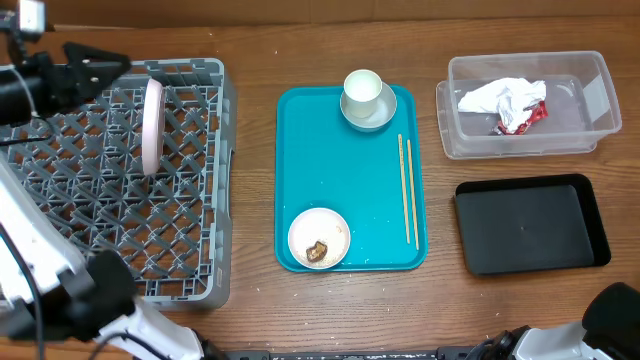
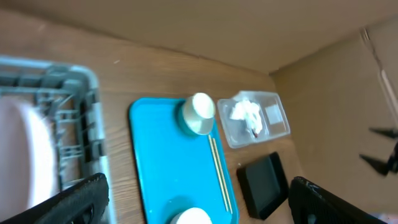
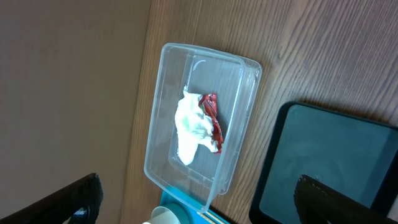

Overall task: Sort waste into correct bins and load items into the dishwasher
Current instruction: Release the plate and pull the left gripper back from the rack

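A pale pink plate (image 1: 152,125) stands on edge in the grey dish rack (image 1: 120,210). My left gripper (image 1: 105,70) hovers open and empty just left of the plate, over the rack's back. On the teal tray (image 1: 350,170) a white cup (image 1: 363,88) sits in a small bowl (image 1: 370,113). A second bowl (image 1: 318,238) holds a brown scrap (image 1: 317,250), and chopsticks (image 1: 408,190) lie along the tray's right side. White paper (image 1: 498,97) and a red wrapper (image 1: 532,117) lie in the clear tub (image 1: 590,80). My right gripper (image 3: 199,199) is open and empty, high up, out of the overhead view.
The black tray (image 1: 530,222) sits in front of the clear tub, right of the teal tray. Bare wood runs between the rack and the teal tray. Part of the right arm (image 1: 612,312) shows at the bottom right corner.
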`<state>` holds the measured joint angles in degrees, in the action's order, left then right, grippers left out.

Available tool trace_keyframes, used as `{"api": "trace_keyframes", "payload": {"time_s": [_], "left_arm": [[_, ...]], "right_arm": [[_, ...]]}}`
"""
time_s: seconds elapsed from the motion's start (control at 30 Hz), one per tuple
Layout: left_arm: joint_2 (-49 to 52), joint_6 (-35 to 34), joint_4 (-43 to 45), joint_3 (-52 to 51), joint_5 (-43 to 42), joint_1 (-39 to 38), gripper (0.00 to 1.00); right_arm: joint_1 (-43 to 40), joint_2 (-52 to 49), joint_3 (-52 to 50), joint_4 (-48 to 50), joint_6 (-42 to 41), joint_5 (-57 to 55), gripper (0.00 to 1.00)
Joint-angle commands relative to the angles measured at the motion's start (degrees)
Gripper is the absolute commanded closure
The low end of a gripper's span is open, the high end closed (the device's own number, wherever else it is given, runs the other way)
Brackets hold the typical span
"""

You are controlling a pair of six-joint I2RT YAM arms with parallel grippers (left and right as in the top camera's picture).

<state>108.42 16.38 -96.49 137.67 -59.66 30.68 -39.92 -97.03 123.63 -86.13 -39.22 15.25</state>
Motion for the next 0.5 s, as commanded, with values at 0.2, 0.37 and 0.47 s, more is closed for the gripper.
{"api": "trace_keyframes", "payload": {"time_s": [0.2,0.37,0.47], "left_arm": [[-8.66,-11.82,-0.31,0.85,21.51,-27.89,0.0],[-6.29,-12.28,0.2,-1.42,32.3,-44.94,0.0],[-3.17,-15.26,1.95,-2.56,40.13,-52.24,0.0]], "right_arm": [[0.09,0.04,0.2,0.28,-0.2,0.31,0.0],[0.09,0.04,0.2,0.28,-0.2,0.28,0.0],[0.09,0.04,0.2,0.28,-0.2,0.28,0.0]]}}
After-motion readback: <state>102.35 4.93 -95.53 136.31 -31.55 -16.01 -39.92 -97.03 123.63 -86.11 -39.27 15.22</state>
